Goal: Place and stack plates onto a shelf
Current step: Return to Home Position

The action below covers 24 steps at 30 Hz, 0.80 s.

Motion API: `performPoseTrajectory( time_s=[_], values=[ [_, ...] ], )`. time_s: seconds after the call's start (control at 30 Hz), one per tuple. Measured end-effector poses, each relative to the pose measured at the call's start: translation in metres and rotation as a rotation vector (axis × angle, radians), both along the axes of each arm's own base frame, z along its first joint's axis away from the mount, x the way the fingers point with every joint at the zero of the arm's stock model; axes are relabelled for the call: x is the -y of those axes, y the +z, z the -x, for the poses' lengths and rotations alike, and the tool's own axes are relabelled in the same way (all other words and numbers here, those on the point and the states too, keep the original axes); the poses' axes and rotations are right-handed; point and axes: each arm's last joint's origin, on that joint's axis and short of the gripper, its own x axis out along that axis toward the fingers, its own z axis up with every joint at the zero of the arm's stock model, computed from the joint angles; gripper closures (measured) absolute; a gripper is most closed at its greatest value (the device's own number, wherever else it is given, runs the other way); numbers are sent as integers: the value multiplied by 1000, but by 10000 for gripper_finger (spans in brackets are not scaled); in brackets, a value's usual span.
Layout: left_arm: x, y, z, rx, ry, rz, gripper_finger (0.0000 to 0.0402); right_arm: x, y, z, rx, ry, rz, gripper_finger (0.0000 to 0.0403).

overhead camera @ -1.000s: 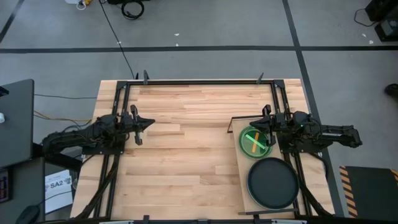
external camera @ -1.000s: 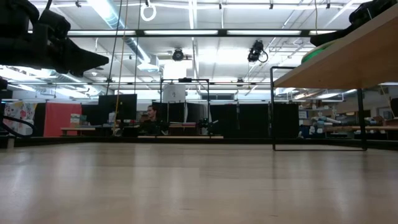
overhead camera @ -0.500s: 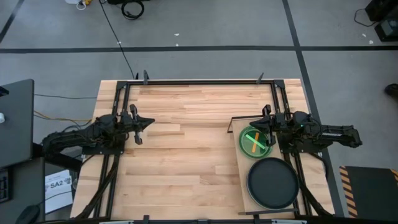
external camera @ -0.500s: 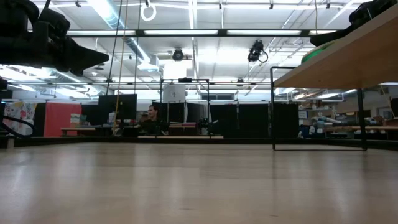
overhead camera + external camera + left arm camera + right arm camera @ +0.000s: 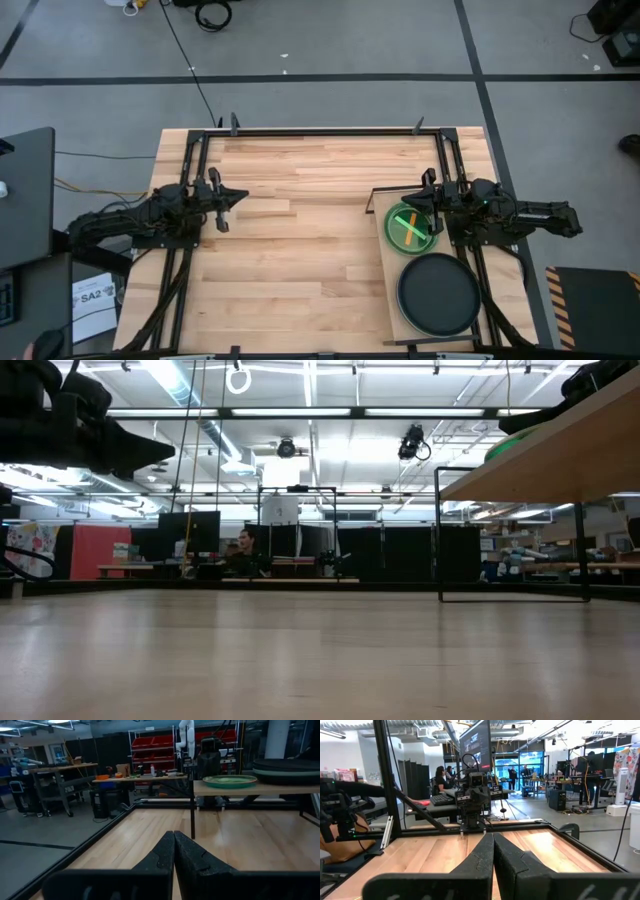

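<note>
A plate and a stack sit on the shelf [image 5: 391, 265]: the green plate [image 5: 410, 228], with an orange strip and a light-green strip crossed on it, and the matte black plate [image 5: 438, 294] topping its pile (a pale mint plate [image 5: 285, 772] shows beneath in the left wrist view). Right gripper [image 5: 420, 205], fingers pressed together and empty, hangs at the green plate's rim; a low sweep could skid it off. Left gripper [image 5: 238, 197], likewise pinched closed, waits well apart.
</note>
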Motion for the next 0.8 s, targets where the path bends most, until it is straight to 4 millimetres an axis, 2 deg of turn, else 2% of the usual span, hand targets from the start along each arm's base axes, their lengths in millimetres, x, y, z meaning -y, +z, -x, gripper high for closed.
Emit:
performPoseTrajectory(
  time_s=[0.8],
  values=[
    [0,2,1,18,0,-3,390,0,0,0,0,0,0,390]
  ],
)
